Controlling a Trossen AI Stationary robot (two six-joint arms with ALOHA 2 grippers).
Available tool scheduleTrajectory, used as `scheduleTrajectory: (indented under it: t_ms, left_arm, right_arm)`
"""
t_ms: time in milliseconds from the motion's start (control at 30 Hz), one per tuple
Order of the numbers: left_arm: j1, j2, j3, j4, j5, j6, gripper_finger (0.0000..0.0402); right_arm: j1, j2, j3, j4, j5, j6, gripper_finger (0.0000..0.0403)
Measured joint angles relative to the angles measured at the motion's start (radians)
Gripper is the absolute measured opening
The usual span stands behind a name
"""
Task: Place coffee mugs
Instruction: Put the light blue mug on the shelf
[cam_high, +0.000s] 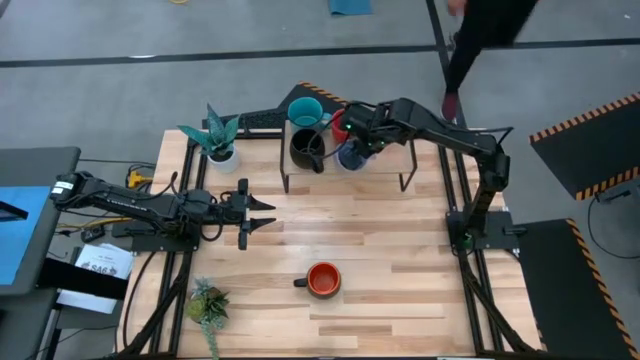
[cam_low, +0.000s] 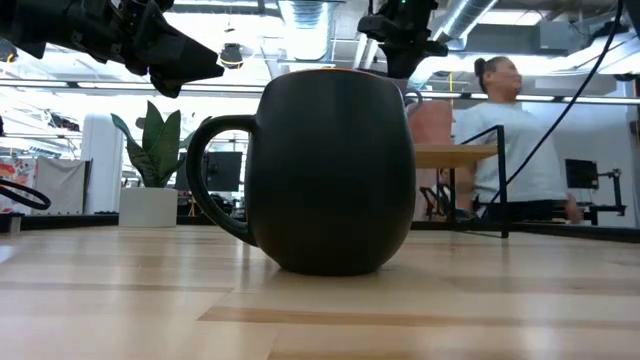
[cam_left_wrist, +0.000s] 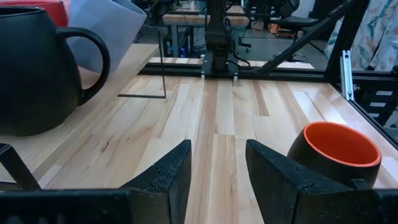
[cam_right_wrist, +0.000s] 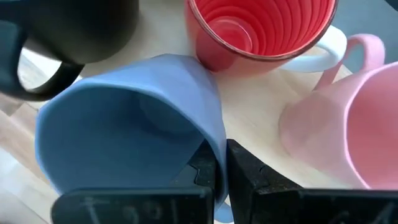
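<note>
My right gripper (cam_high: 352, 150) reaches to the far middle of the table and is shut on the light blue mug (cam_right_wrist: 124, 124). Around it stand the black mug (cam_high: 307, 150), the red mug (cam_right_wrist: 261, 31) and the pink mug (cam_right_wrist: 348, 130). The pink mug is hidden under the arm in the high view. The teal mug (cam_high: 305, 110) stands behind them. The orange mug (cam_high: 322, 280), dark outside and orange inside, stands upright on the near middle of the table. My left gripper (cam_high: 262, 212) is open and empty above the table's left part. My right gripper holds the light blue mug by its wall at the rim (cam_right_wrist: 216, 155), one finger (cam_right_wrist: 202, 165) inside the mug and one (cam_right_wrist: 242, 171) outside. The fingers come from above. The mug is tilted, its mouth turned toward the wrist camera; whether its base is on the shelf does not show.
A white pot with a green spiky plant (cam_high: 218, 135) stands at the far left, and a small plant (cam_high: 207, 305) at the near left. The far mugs stand on a low wooden shelf with black wire legs. A person (cam_high: 480, 40) walks beyond the far edge. Bare wood lies mid-table.
</note>
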Motion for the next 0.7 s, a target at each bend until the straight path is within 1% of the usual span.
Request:
scheduleTrajectory:
  t_ms: [367, 433, 567, 700]
  left_arm:
    - [0.0, 0.0, 0.0, 0.0, 0.0, 0.0, 0.0137]
    - [0.0, 0.0, 0.0, 0.0, 0.0, 0.0, 0.0137]
    - [0.0, 0.0, 0.0, 0.0, 0.0, 0.0, 0.0137]
    - [0.0, 0.0, 0.0, 0.0, 0.001, -0.001, 0.0137]
  right_arm:
    - [-0.021, 0.0, 0.0, 0.017, -0.003, 0.022, 0.0039]
    - [-0.02, 0.0, 0.0, 0.017, -0.003, 0.022, 0.0054]
    - [-0.019, 0.0, 0.0, 0.027, -0.003, 0.022, 0.0097]
    - [-0.019, -0.001, 0.0, 0.067, -0.002, 0.022, 0.0116]
